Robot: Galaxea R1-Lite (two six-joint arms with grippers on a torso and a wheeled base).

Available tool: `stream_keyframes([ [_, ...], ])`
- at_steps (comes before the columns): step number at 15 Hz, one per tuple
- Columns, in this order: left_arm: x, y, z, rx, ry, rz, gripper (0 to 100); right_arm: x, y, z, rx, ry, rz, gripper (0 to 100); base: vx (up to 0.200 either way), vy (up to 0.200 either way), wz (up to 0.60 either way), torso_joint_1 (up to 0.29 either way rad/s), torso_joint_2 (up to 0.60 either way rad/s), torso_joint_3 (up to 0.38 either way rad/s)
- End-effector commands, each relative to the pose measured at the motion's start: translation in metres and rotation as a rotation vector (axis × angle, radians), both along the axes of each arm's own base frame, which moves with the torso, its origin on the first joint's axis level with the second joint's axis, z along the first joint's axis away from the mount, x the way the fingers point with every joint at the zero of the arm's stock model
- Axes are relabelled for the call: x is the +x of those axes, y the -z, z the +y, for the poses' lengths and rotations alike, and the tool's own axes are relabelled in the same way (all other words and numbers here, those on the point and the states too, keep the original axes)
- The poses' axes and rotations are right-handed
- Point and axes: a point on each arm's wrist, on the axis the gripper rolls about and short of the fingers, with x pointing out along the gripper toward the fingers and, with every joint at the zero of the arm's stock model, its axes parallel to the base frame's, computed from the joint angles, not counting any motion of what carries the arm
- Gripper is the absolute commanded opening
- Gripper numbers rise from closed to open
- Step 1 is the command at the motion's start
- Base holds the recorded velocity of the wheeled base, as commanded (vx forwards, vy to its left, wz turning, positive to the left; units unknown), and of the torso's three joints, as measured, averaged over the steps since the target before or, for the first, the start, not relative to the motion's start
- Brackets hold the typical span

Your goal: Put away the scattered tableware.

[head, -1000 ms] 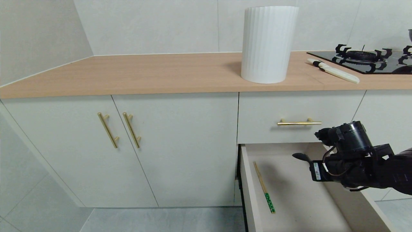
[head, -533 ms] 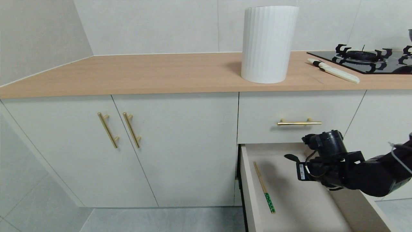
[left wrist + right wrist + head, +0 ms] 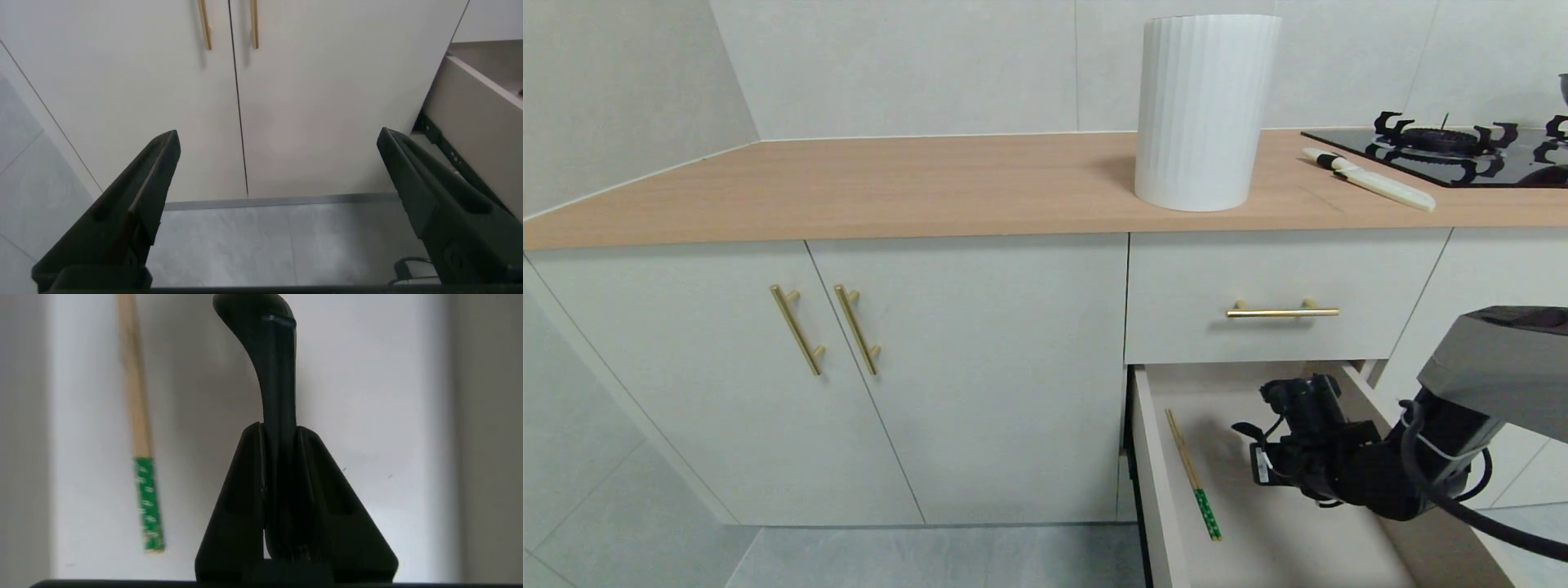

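Note:
The lower drawer is pulled out, and a pair of wooden chopsticks with green ends lies along its left side. My right gripper hangs low over the drawer's middle, shut on a black utensil whose rounded end points left. In the right wrist view the black utensil sticks out past the closed gripper, and the chopsticks lie beside it on the drawer floor. A white knife rests on the counter. My left gripper is open and holds nothing, facing the cabinet doors near the floor.
A tall white ribbed container stands on the wooden counter, with a black gas hob at the far right. Above the open drawer is a closed drawer with a gold handle. Two cabinet doors with gold handles are to the left.
My right gripper, still holding the black utensil, has moved down and to the left, lower into the open drawer. The chopsticks have not moved.

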Motion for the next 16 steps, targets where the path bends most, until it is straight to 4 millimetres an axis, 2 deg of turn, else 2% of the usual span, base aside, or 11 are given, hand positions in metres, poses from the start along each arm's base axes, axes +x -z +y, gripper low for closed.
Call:
stream_keyframes([
  [1, 0.0000, 0.0000, 0.0000, 0.000, 0.000, 0.000, 100, 0.0022, 0.0209, 0.0007, -0.021, 0.003, 0.048, 0, 0.000, 0.000, 0.00, 0.000, 0.00, 0.000],
  [16, 0.0000, 0.0000, 0.0000, 0.000, 0.000, 0.000, 100, 0.0027, 0.0236, 0.0007, -0.028, 0.007, 0.052, 0, 0.000, 0.000, 0.00, 0.000, 0.00, 0.000],
])
